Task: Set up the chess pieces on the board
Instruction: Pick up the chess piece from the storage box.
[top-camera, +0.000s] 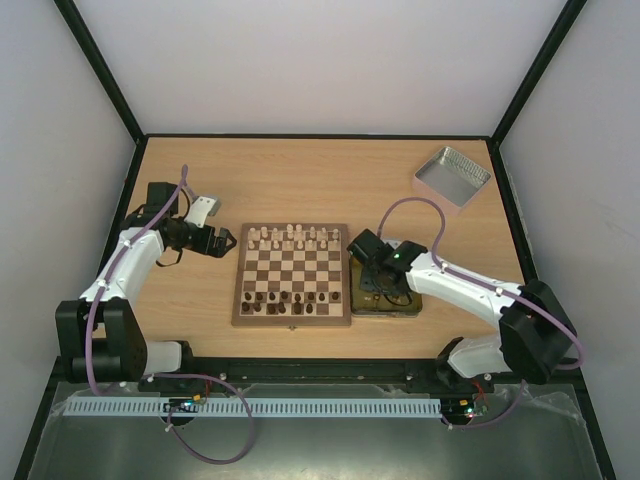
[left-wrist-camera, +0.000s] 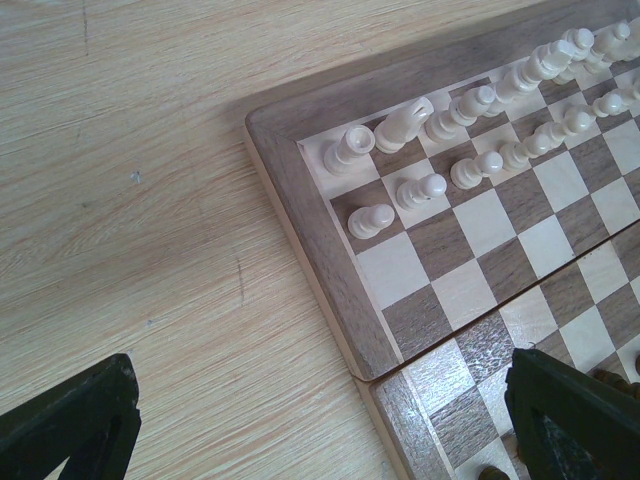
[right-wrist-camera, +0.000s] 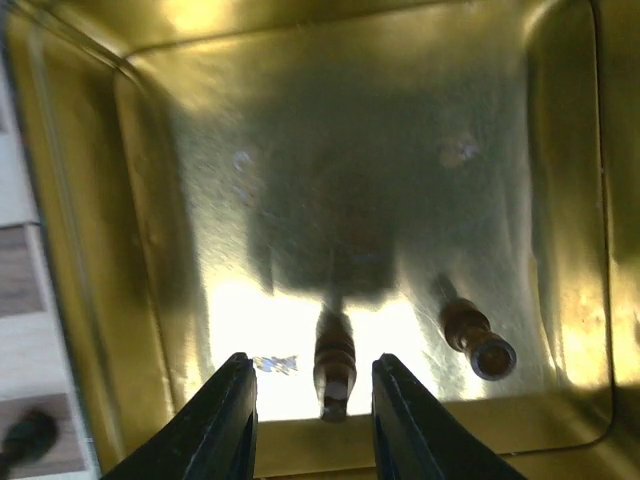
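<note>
The chessboard (top-camera: 292, 272) lies mid-table, cream pieces (top-camera: 290, 237) along its far rows and dark pieces (top-camera: 285, 299) along its near rows. In the left wrist view the board's corner (left-wrist-camera: 330, 250) and cream pieces (left-wrist-camera: 420, 188) show. My left gripper (top-camera: 222, 243) hovers open and empty off the board's left edge. My right gripper (right-wrist-camera: 312, 415) is part open over the yellow tin (right-wrist-camera: 150, 330), its fingers above a dark piece (right-wrist-camera: 334, 365) standing on the tin floor. A second dark piece (right-wrist-camera: 475, 340) stands to the right of it.
The yellow tin (top-camera: 400, 305) stands right against the board's right edge. A silver tray-like lid (top-camera: 452, 176) sits at the back right. Black frame posts and white walls enclose the table.
</note>
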